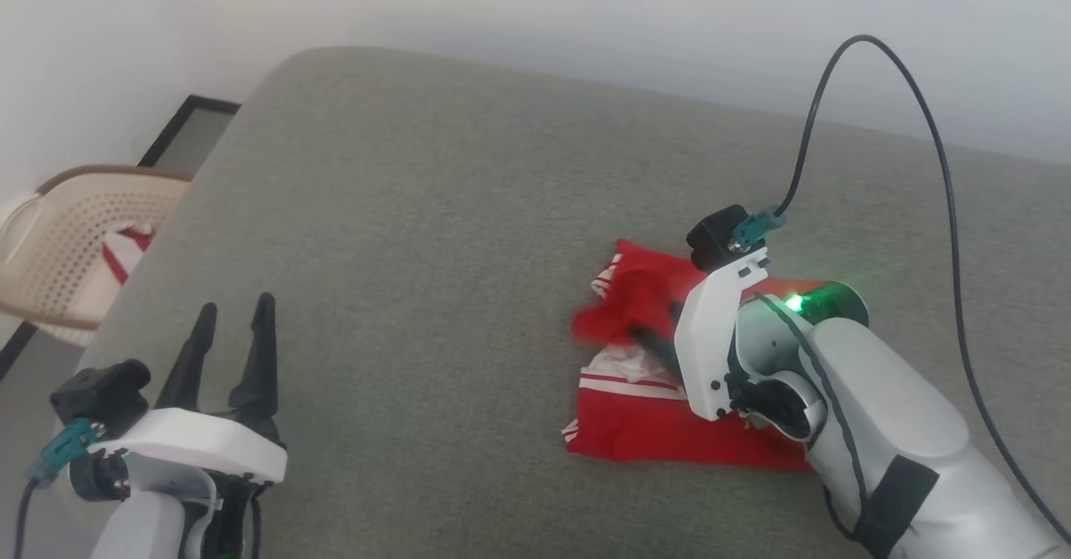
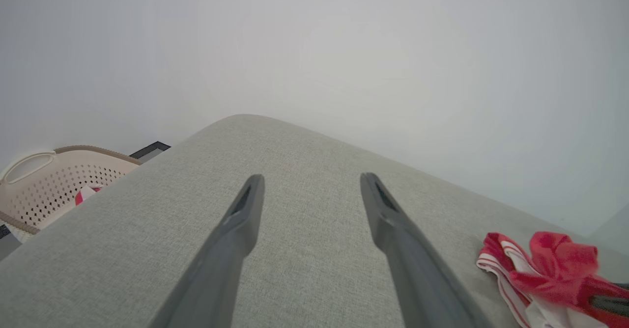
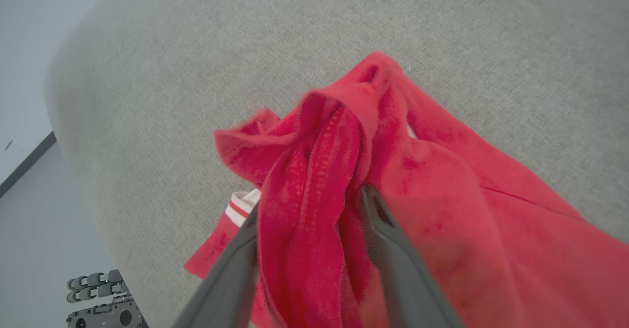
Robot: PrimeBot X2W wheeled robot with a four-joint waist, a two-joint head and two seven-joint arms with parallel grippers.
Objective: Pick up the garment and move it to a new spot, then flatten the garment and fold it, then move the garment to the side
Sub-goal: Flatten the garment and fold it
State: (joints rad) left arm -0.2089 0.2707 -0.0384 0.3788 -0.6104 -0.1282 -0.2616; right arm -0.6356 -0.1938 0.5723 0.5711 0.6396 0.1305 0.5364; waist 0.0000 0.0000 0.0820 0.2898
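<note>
Between right end effector jaws: bunched garment, blurred, hiding one tip.

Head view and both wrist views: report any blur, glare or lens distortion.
Head view: the green lamp glares on the right wrist; the garment's raised fold is smeared by motion. Left wrist view: the wide lens bows the grey table's edge. Right wrist view: the fold between the right pincer's fingers looks soft.

At lower left, left gripper raised, fingers spread wide, pointing forward. From lower right, right arm reaches in, wrist tipped down and leftward. On right gripper, fingers parted about as wide.
</note>
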